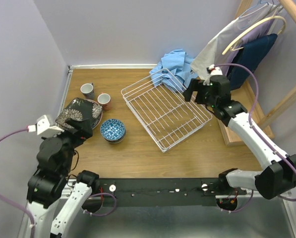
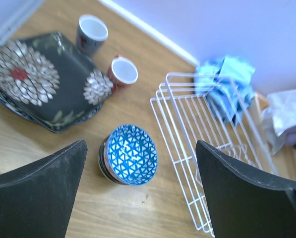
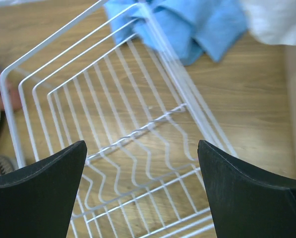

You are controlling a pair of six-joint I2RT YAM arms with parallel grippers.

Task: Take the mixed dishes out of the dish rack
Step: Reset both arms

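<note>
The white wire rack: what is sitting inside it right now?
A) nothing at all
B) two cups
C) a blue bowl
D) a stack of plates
A: the dish rack shows only bare wires, while the blue bowl, grey cup, red cup and black floral plate sit on the table to its left.
</note>
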